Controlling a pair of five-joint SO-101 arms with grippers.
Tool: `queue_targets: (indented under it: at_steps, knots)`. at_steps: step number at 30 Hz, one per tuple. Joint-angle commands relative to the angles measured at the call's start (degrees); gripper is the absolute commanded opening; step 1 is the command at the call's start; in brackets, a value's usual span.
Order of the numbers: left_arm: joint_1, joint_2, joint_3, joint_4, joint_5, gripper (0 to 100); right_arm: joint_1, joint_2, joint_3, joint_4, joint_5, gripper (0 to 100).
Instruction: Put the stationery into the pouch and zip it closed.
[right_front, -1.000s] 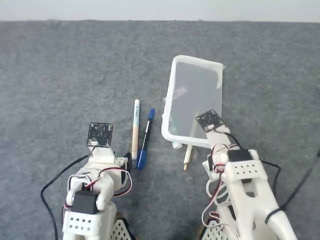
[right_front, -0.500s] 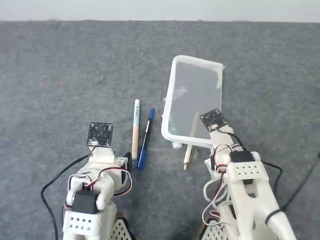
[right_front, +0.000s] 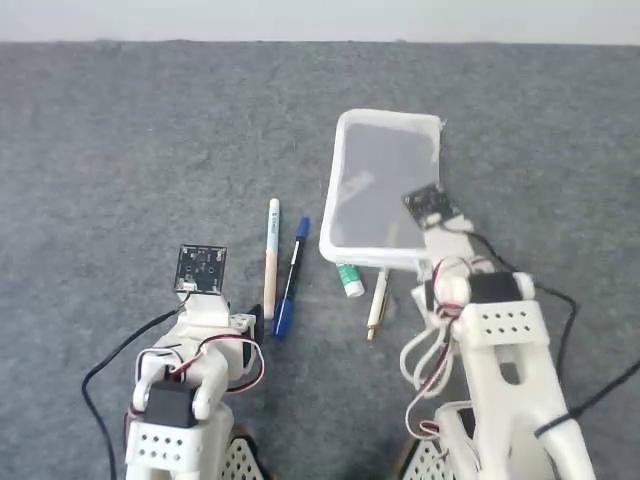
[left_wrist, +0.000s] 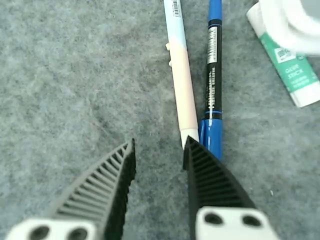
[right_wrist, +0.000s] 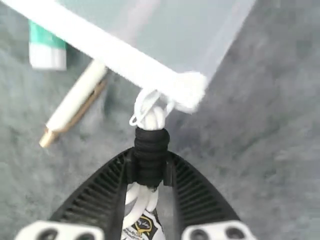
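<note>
One: Four loose pieces of stationery, none in the bag yet. Starting big: the grey carpet (right_front: 120, 130), carrying everything.

Two: Next down, the pouch (right_front: 385, 175), its near edge lifted off the carpet, with no weight pinning it. Likely to slide whole under a tug instead of letting the zip run.

One: Agreed. Then the right gripper (right_wrist: 149, 156), off the pouch's near corner, pressed together on something small; saved for last. And the left gripper (left_wrist: 159, 145), off the pouch's long side and apart from it, part open, holding nothing.

Two: Open right beside two pens lying parallel, clear of the pouch: white-and-peach pen (left_wrist: 180, 80) and blue pen (left_wrist: 214, 75), almost touching each other. Could pinch both at once, or knock one rolling away.

One: Then the gold-tipped pen (right_front: 378, 303) and the glue stick (right_front: 349, 280), both poking out at the pouch's near edge. Under it or in its mouth? Cannot tell.

Two: Trouble either way: could get dragged along with the pouch, or jam the zip.

One: Smallest: the zip pull (right_wrist: 150, 142), a black toggle on white cord, pinched in that right gripper just off the pouch's corner. Thin hold; may slip out under load.

Two: Worse still, might zip the pouch closed with all four pieces left outside.
</note>
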Motion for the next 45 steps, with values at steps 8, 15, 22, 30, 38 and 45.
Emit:
queue_targets:
  at_steps: [8,15,22,30,38,45]
  knots:
    - [-0.3,-1.5,-0.4,0.1,0.5,15,-9.4,-3.1,-20.1,10.1,0.1,0.7]
    - [-0.3,-1.5,-0.4,0.1,0.5,15,-16.0,-3.0,-27.5,10.4,-0.1,0.7]
    - [-0.3,-1.5,-0.4,0.1,0.5,15,-21.6,-2.5,-33.8,10.1,-0.6,0.7]
    - [-0.3,-1.5,-0.4,0.1,0.5,15,-27.9,-2.4,-35.7,6.5,-0.5,0.7]
    - [-0.3,-1.5,-0.4,0.1,0.5,15,-27.9,-3.0,-30.6,2.1,-3.0,0.7]
    - [-0.3,-1.5,-0.4,0.1,0.5,15,-27.6,-3.1,-30.3,2.2,-8.6,0.7]
